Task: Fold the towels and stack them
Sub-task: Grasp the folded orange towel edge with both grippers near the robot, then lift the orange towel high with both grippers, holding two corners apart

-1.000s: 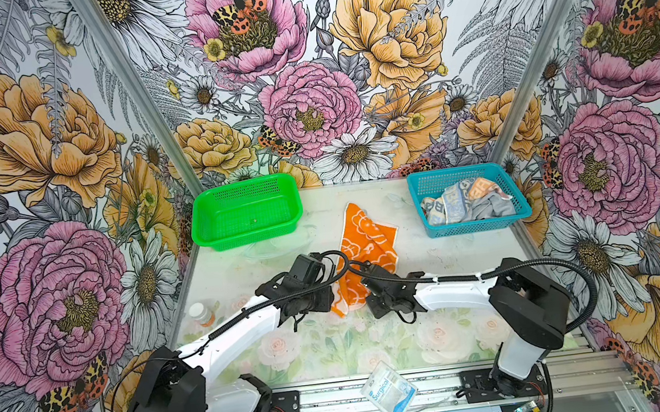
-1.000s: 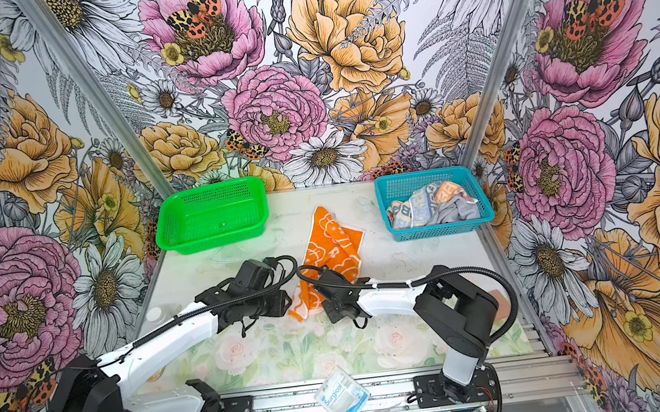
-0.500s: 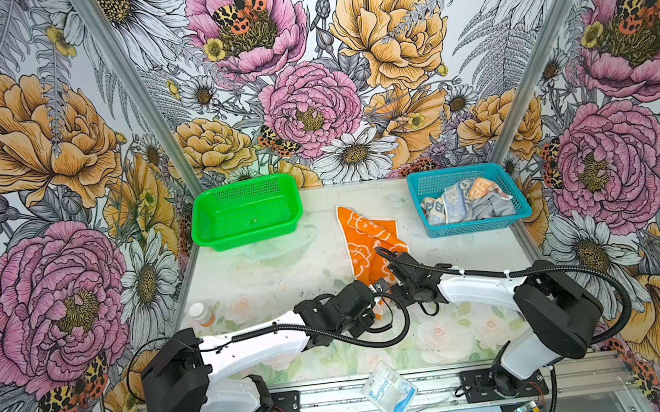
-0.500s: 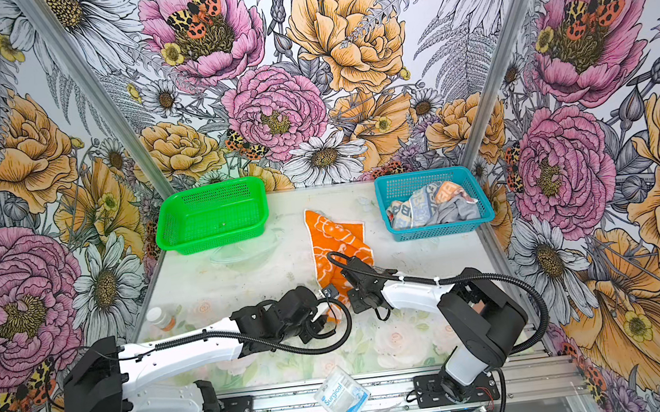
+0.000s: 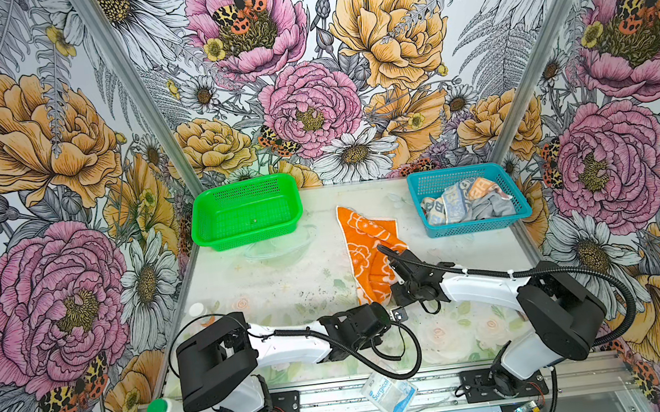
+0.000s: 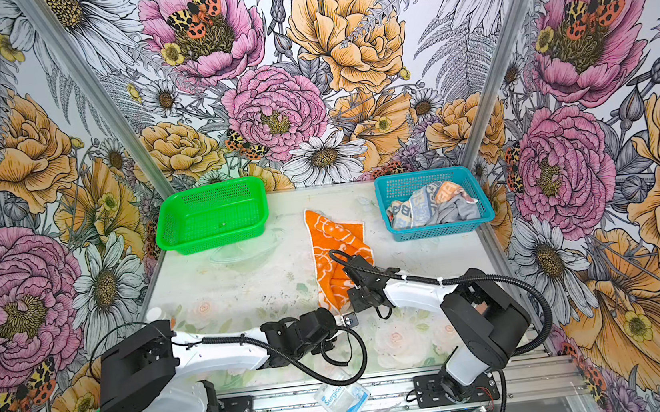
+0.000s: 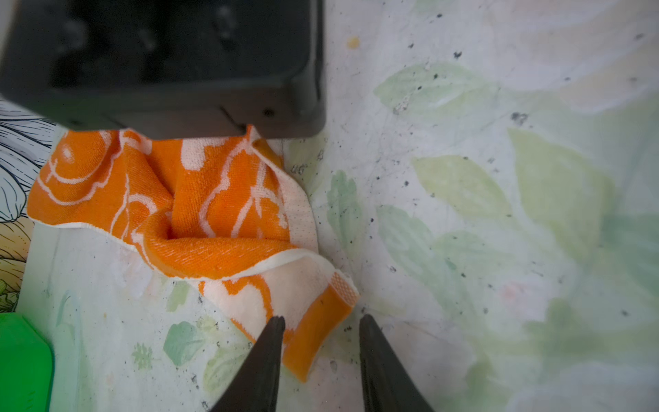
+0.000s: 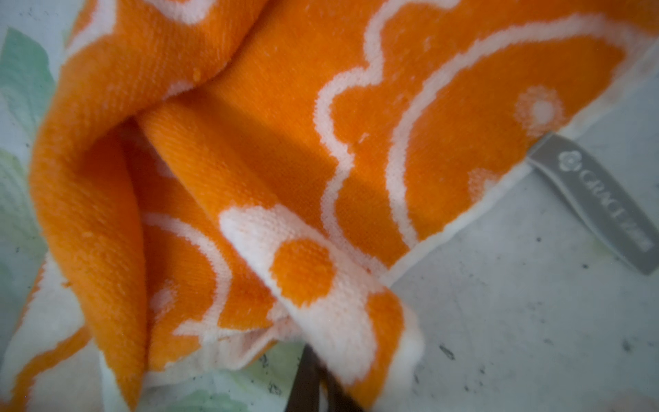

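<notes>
An orange towel (image 5: 365,236) with cream flower outlines lies rumpled mid-table in both top views (image 6: 333,236). My right gripper (image 5: 390,267) is shut on a fold at its right edge; in the right wrist view the closed tips (image 8: 313,355) vanish under the cloth (image 8: 285,125). My left gripper (image 5: 374,306) sits at the towel's near end. In the left wrist view it is open (image 7: 321,321), with the towel's near corner (image 7: 313,321) lying between its fingers. A lettered towel (image 5: 457,202) and a grey towel (image 5: 495,208) lie crumpled in the blue basket (image 5: 477,227).
A green basket (image 5: 245,211) stands at the back left with a clear dish (image 5: 278,248) before it. A "Surgical" packet (image 5: 387,393) lies on the front rail. A green-capped bottle (image 5: 162,410) sits at the front left corner.
My left arm swung from the towel's left side down toward the front, and its gripper now straddles the near corner. The right gripper drew the towel's near end to the right.
</notes>
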